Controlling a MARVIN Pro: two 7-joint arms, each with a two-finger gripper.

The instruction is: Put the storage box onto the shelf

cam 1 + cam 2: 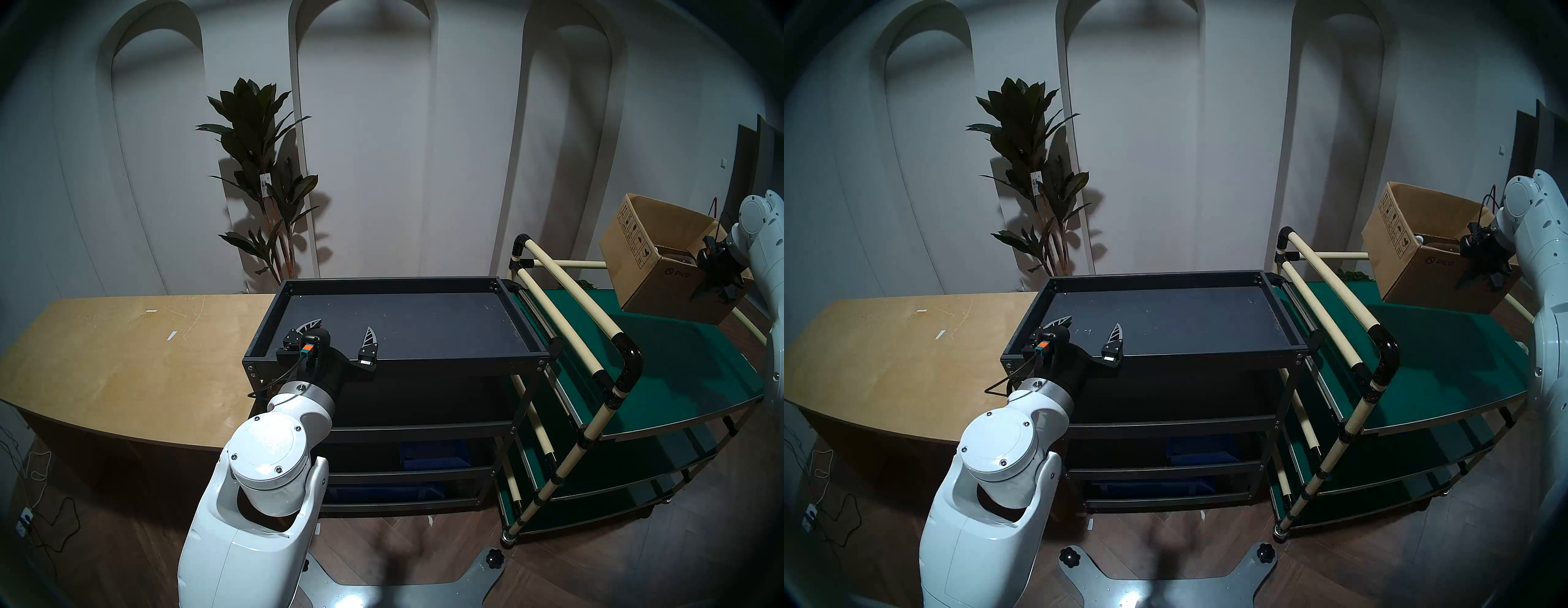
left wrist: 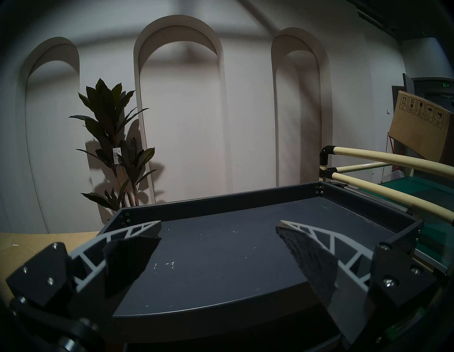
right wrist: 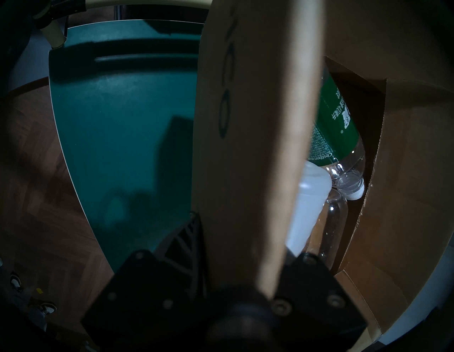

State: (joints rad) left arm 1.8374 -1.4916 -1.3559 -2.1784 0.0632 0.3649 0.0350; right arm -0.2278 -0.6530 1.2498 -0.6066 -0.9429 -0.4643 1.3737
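A: Two hands, near to far: the left hand (image 1: pixel 337 335) hovers spread wide and empty over the shelf (image 1: pixel 394 361) rim at seven o'clock.

B: And the box (image 1: pixel 662 271)?

A: At two o'clock, tilted, clear above the green cart (image 1: pixel 679 361), its wall pinched in the right hand (image 1: pixel 717 271).

B: So mid-carry. Next, I'd judge, swing it toward nine o'clock, clear the cart's rail, level it, then lower onto the shelf.
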